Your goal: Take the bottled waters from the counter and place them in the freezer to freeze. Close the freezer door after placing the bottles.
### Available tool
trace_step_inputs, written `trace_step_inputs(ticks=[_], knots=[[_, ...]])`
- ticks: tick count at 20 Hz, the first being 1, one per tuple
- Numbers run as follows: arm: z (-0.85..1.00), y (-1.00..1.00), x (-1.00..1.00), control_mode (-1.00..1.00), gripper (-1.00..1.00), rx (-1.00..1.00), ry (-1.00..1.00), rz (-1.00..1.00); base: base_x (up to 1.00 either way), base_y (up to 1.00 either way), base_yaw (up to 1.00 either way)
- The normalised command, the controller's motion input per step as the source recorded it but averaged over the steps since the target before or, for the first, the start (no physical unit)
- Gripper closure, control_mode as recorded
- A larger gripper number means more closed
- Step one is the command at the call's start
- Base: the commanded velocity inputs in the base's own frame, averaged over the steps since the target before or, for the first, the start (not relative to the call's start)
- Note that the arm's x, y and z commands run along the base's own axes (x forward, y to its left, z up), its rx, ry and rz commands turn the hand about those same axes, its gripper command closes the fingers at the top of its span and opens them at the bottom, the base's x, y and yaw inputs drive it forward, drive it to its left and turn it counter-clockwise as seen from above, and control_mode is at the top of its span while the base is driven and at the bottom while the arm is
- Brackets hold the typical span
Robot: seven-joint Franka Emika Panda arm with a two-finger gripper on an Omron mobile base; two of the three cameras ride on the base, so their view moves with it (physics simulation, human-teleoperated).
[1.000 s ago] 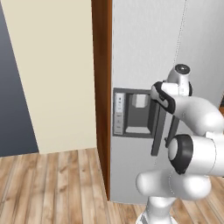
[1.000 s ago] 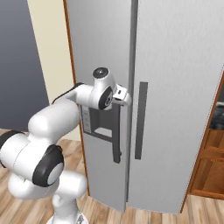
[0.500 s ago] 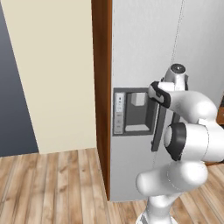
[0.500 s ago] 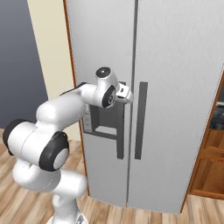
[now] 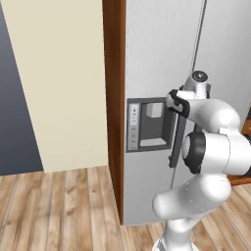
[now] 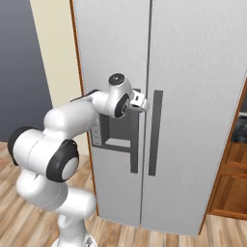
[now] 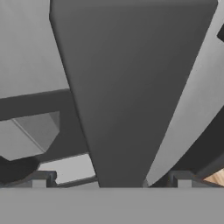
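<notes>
My fingers [image 7: 111,179] are spread wide around the dark handle [image 7: 131,87] of the freezer door [image 6: 113,62], which is shut. I should center the bar between them, close firmly, then pull in the door's arc.

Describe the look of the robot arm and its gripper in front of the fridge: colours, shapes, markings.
The arm is glossy white, built of rounded, bulbous segments joined by dark grey-black ring joints. A round dark cap with a pale centre tops the wrist. The two-finger gripper has a small white body and short, dark grey, blocky fingertips. No cables, lettering or markings show.
</notes>
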Motion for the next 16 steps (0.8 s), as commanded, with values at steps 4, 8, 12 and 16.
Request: trace_step_inputs(ticks=[4,8,12,16], knots=[[0.00,-0.13,0.16,-1.00,-1.00,0.00,-0.23,0.00,0.00,0.00,0.00],[0.00,-0.06,0.13,-1.00,-1.00,0.00,-0.31,0.00,0.00,0.00,0.00],[0.00,-0.09,0.23,-1.00,-1.00,0.00,-0.23,0.00,0.00,0.00,0.00],[0.08,-0.13,0.47,-1.00,-1.00,0.00,-0.01,0.00,0.00,0.00,0.00]])
